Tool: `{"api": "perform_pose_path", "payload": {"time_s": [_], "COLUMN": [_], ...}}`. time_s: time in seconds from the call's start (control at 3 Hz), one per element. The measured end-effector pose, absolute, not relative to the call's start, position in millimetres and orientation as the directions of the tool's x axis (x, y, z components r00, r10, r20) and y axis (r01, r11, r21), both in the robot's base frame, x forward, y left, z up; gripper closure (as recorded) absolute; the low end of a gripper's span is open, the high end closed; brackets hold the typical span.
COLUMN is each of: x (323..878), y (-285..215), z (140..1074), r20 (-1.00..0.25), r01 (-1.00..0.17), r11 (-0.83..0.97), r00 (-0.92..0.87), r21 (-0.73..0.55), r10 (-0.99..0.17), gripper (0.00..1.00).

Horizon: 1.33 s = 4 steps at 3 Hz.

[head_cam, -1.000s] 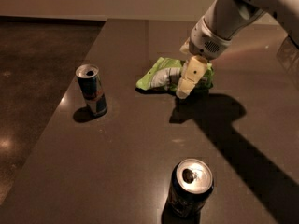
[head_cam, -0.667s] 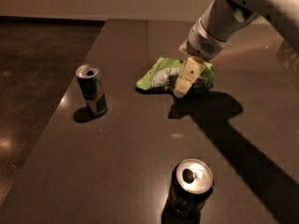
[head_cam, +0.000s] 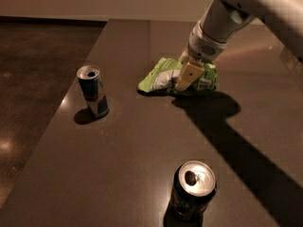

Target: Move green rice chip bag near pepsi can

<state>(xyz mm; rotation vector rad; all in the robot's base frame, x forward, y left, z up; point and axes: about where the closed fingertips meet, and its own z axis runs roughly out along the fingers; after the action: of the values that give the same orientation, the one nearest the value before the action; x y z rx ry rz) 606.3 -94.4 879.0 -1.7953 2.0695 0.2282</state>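
Note:
The green rice chip bag (head_cam: 161,77) lies crumpled on the dark table (head_cam: 132,141), at the middle back. My gripper (head_cam: 185,82) comes down from the upper right and sits on the right half of the bag, hiding part of it. The pepsi can (head_cam: 193,190), dark blue with a shiny silver top, stands upright near the front edge of the table, well in front of the bag and apart from it.
A slimmer blue-and-silver can with a red band (head_cam: 93,91) stands upright at the left of the table. The table's left edge drops to a dark floor (head_cam: 33,70). My arm casts a broad shadow (head_cam: 236,131) across the right side.
My gripper has shifted slightly to the left over the bag. The bag and both cans have not moved.

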Motion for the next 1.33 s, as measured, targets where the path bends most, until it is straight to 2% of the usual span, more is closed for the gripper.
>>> {"api": "perform_pose_path", "payload": {"time_s": [0.33,0.67,1.0,1.33], "x": [595.8,576.5,546.0,501.1], "y": [-99.6,-108.8,-120.6,-127.1], "z": [882.3,892.1,910.5,930.7], "r20": [-0.35,-0.342,-0.357,-0.36], "r01": [-0.978,-0.977,-0.974,-0.961], "r11": [0.124,0.084,0.024,-0.093], "r00": [-0.059,-0.012,0.06,0.186], "r21": [-0.166,-0.196,-0.226,-0.259], "r10": [-0.935,-0.94,-0.932,-0.914], "gripper": [0.71,0.95,1.0,1.0]}}
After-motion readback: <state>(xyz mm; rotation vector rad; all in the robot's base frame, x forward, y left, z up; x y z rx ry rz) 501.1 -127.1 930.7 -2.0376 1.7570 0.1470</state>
